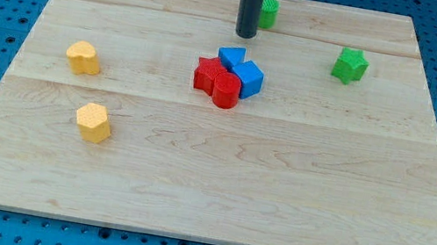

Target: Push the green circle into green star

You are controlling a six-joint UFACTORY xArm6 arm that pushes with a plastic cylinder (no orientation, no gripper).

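The green circle (268, 12) sits near the view's top, partly hidden behind my rod. My tip (245, 34) rests on the board just left of and slightly below the green circle, close to touching it. The green star (350, 65) lies to the view's right of both, well apart from the circle.
A tight cluster sits at the board's middle: a red star (207, 75), a red circle (225, 91) and two blue blocks (243, 69). Two yellow blocks lie at the view's left, one higher (83, 57) and one lower (94, 122). The wooden board (208, 183) rests on a blue pegboard.
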